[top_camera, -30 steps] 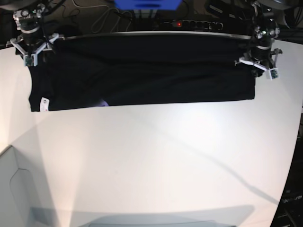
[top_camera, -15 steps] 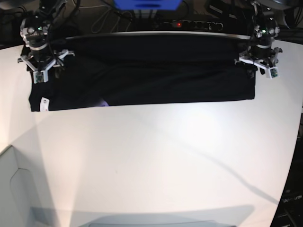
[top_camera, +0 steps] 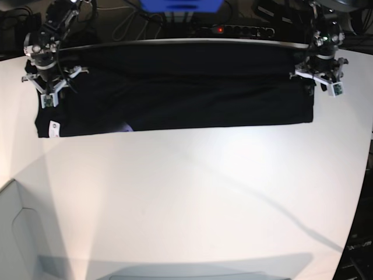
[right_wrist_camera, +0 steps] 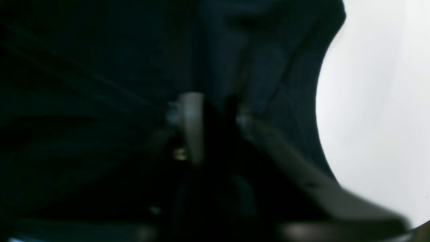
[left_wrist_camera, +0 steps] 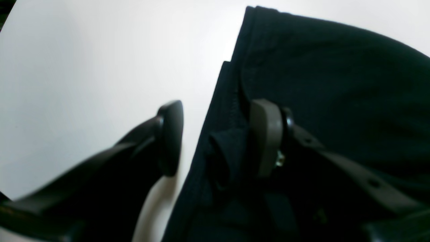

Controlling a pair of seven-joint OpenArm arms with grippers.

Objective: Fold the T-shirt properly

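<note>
The black T-shirt (top_camera: 175, 87) lies folded into a long band across the far part of the white table (top_camera: 192, 192). Its white tag (top_camera: 54, 128) and a bit of purplish collar (top_camera: 125, 126) show at the near edge. My right gripper (top_camera: 48, 93) sits on the shirt's left end. In the right wrist view its fingers (right_wrist_camera: 191, 127) stand close together with dark fabric (right_wrist_camera: 100, 84) pinched between them. My left gripper (top_camera: 317, 81) is at the shirt's right end, open (left_wrist_camera: 215, 137). One finger (left_wrist_camera: 169, 134) is over bare table and the other rests on the fabric (left_wrist_camera: 336, 84), with the shirt's edge between them.
The table's far edge (top_camera: 186, 41) runs just behind the shirt. Beyond it lie a power strip with a red light (top_camera: 233, 29), cables and a blue object (top_camera: 180, 4). A white box-like shape (top_camera: 17, 233) sits at the near left corner.
My right gripper came down and slightly inward onto the shirt's left end, and its fingers closed on the fabric. My left gripper has stayed at the right end.
</note>
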